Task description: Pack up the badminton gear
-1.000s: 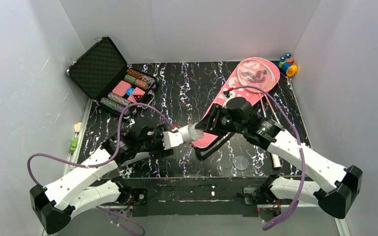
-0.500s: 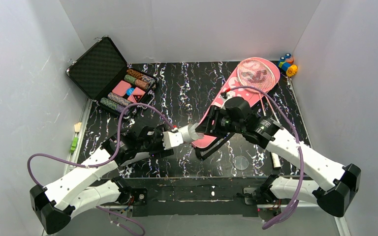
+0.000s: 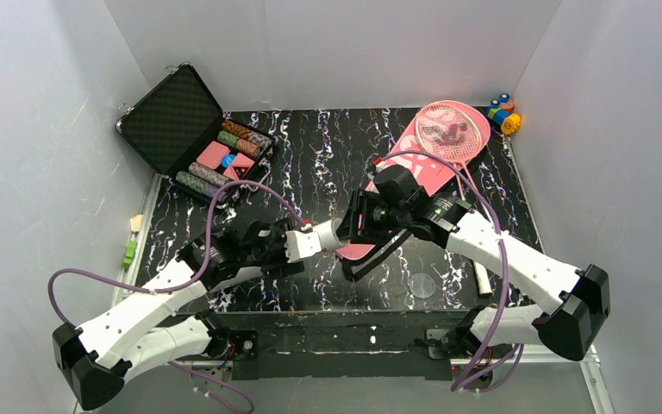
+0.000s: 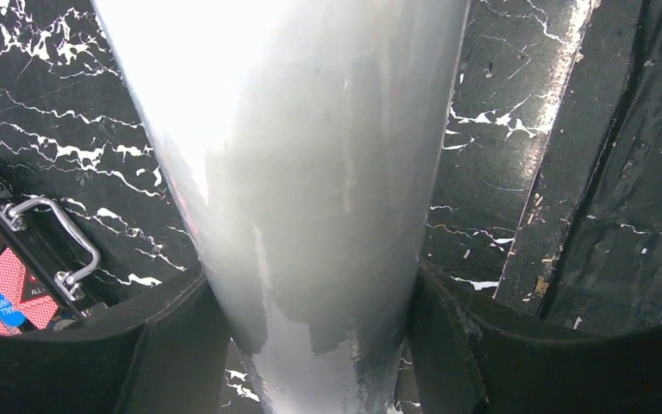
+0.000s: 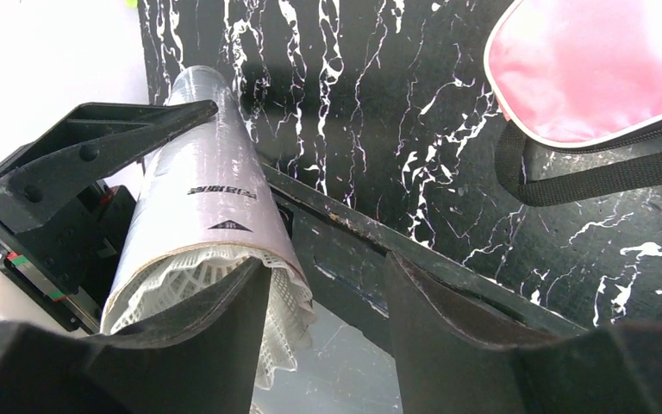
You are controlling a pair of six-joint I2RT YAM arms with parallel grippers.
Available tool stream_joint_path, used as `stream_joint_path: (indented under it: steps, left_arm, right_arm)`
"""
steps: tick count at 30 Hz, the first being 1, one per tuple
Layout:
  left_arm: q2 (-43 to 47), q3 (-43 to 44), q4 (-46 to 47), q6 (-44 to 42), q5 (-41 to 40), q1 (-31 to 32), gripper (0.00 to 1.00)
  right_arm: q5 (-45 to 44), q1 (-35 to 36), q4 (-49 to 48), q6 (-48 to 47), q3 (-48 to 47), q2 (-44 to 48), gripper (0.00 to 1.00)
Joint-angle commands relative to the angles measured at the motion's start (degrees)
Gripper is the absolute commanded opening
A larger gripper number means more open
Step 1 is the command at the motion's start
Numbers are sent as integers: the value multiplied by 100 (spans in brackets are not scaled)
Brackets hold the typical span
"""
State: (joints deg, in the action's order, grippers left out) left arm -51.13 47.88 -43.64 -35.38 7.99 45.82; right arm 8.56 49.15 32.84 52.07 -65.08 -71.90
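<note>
White walls close round a black marbled table [image 3: 327, 155]. At its middle the 2 arms meet.

The left hand [image 3: 289, 246] is clamped round the white tube [image 5: 198, 198], both fingers pressed to its sides, holding it off the table with the open mouth turned toward the other arm. The shuttlecock [image 5: 191, 280] sits in that mouth with its netted skirt poking out. The right hand [image 5: 323, 336] is right at it. Its fingers are spread, and the skirt lies against 1 of them and clear of the other, so it grips nothing.

The step in hand looks like loading the shuttlecock into the tube, and it is nearly home. Next comes a gentle push along the tube's axis to seat the skirt without crushing it, while the left hand keeps the tube steady.

The pink bag [image 5: 603, 69] lies at the back right. 2 rackets rest on its far end, not yet packed. The black case [image 3: 194, 129] stands open at the back left.
</note>
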Motion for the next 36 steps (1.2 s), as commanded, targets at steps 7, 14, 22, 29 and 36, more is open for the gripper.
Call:
stream_joint_path:
  steps: [7,14,22,29,36]
  left_arm:
    - [51,471,268,66,119,-42,47]
    - [75,403,268,64,101,-52,47]
    - [93,371,264,62,117,-49,47]
    - [100,406,252,81,113,-65,47]
    - [113,370,249,67,104,-76,47]
  right_arm:
    - [191,294,-308,-96,-283,-500,66]
    - [-15,229,-230,-31,-413,-138,78]
    - [-24,-446,40,-52,-413,971,84]
    - [-176,-841,756,-224,-120,1314,81]
    - [-988,-1680,2053,-542,926,1381,74]
